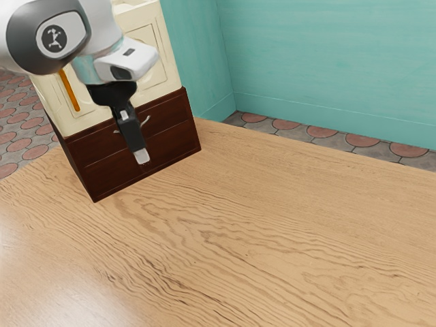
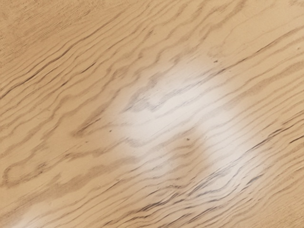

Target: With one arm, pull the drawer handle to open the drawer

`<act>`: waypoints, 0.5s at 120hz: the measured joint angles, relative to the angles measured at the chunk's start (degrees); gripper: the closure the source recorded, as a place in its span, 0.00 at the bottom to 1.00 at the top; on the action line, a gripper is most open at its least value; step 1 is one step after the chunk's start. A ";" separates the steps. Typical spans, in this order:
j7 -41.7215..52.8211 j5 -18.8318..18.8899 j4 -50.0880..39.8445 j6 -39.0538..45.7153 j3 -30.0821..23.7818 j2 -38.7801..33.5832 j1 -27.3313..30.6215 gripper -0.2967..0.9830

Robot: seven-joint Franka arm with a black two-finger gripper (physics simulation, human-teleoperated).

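The handle (image 1: 146,122) is on the upper drawer (image 1: 170,117), with its long axis running across the front. It lies beyond the tool (image 1: 142,157) and higher than its tip, so I think the tool must rise toward it; whether the tool is apart or together, I cannot tell

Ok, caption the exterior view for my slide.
Franka arm, black gripper pointing down, before a cream-and-brown cabinet with a curved drawer handle.
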 joint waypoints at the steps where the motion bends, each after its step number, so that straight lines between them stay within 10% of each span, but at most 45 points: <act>1: 0.19 0.00 0.06 0.02 0.03 0.01 0.04 0.25; 60: 6.43 2.63 1.76 0.50 1.01 1.65 1.28 0.23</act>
